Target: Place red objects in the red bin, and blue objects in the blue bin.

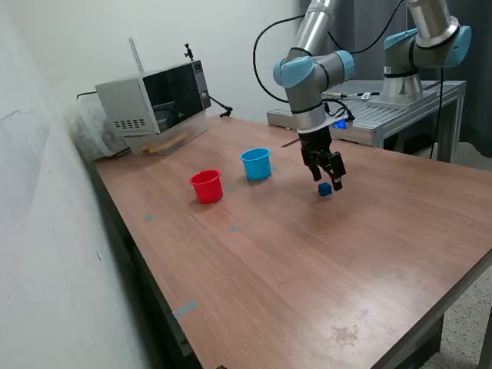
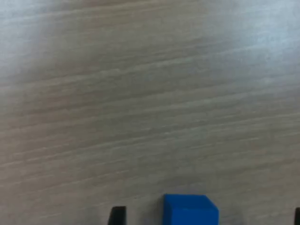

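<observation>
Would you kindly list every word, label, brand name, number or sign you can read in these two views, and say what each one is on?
No text can be read in either view.
Microwave: its control panel is too small and blurred to read.
Red cup, light blue cup, blue cube: no markings visible.
Robot arm and gripper: no legible label.

The table lay bare in front of the gripper and toward the exterior view's right. To the exterior view's left stood the blue cup and red cup; behind them, a microwave.
</observation>
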Action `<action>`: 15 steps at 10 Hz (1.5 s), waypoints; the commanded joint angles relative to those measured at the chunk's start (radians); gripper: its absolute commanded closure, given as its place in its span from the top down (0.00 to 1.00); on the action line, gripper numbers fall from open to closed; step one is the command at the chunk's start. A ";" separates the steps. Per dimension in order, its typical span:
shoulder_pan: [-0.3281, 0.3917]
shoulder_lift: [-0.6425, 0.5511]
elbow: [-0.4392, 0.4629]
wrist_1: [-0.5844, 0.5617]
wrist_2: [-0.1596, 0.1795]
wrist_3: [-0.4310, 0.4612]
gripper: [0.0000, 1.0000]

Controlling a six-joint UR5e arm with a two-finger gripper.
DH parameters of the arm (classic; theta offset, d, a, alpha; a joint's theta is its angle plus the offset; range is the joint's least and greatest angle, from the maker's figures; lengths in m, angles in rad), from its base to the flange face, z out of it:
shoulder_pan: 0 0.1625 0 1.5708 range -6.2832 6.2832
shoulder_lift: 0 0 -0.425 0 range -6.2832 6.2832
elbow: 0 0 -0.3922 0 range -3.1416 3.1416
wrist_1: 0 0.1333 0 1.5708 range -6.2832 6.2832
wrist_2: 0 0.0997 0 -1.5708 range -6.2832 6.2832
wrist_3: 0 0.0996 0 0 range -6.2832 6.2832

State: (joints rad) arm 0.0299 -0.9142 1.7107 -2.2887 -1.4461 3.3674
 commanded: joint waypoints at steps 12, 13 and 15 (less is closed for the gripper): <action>-0.020 -0.142 -0.055 0.081 -0.096 0.007 0.00; -0.098 -0.170 -0.077 0.103 -0.097 0.004 0.00; -0.189 -0.183 -0.121 0.150 -0.096 0.000 0.00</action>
State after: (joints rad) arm -0.0887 -1.0799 1.6218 -2.1694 -1.5419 3.3702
